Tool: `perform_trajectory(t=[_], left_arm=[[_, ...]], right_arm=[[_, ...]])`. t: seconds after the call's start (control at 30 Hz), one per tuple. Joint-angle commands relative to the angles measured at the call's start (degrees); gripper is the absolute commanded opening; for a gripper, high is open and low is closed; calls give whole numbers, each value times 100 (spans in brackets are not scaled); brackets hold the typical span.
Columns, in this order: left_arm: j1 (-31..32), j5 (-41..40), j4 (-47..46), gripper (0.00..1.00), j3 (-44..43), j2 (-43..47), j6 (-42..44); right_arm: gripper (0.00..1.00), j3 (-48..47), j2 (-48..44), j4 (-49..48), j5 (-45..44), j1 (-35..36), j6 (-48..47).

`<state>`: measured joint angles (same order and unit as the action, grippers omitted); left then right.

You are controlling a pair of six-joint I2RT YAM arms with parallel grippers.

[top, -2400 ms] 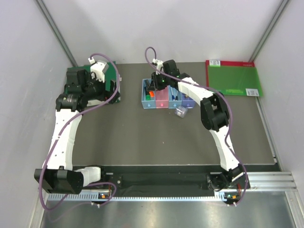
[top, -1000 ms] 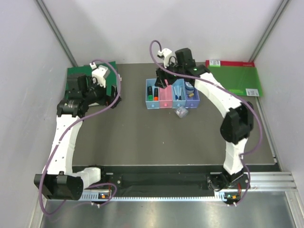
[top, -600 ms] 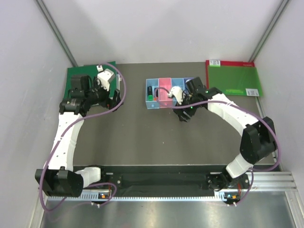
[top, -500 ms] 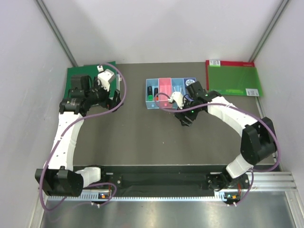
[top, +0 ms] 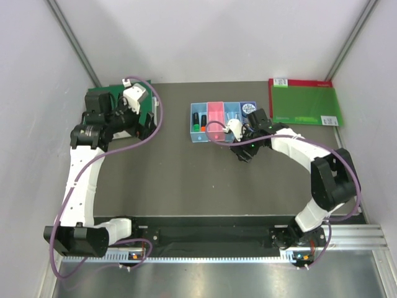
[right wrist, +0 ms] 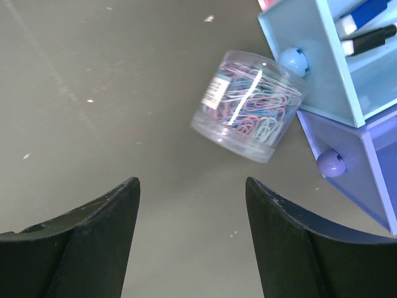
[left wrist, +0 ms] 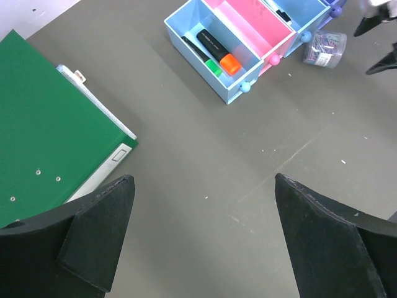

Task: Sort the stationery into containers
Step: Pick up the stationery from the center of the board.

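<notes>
The clear clip box (right wrist: pixel 247 105), full of coloured paper clips, lies on the table (top: pixel 186 180) just beside the knobs of the two right-hand trays, on the near side of the row of trays (top: pixel 215 112). The leftmost light blue tray holds the green-capped highlighter (left wrist: pixel 201 51) and the orange-capped highlighter (left wrist: pixel 217 49) side by side. The third tray holds the blue-white pen (right wrist: pixel 366 11) and the black-white marker (right wrist: pixel 371 39). The right gripper (right wrist: pixel 191 186) hangs low over the table just near of the clip box, jaws spread and grasping nothing. The left gripper (left wrist: pixel 203 183), released wide and empty, hovers well to the left, by the green folder (left wrist: pixel 43 124). A green red-edged board (top: pixel 304 102) lies at the far right.
</notes>
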<state>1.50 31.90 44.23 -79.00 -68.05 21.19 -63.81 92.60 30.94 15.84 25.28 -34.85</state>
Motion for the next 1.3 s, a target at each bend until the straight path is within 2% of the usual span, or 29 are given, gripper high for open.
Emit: perform_trajectory(t=[0.0,0.4,0.83,1.27], left_arm=[[-27,18,121,99,-387,-68,78],[-9,88,112,99,-546,-279,43],[-9,97,16,99,-467,-314,69],[0,141,-125,99,-291,-261,-1]], right_arm=[[68,26,171,-553,86,-146,5],[68,79,478,-993,104,-190,268],[75,-114,725,-1301,148,-181,865],[77,-123,839,-1679,-160,-146,1173]])
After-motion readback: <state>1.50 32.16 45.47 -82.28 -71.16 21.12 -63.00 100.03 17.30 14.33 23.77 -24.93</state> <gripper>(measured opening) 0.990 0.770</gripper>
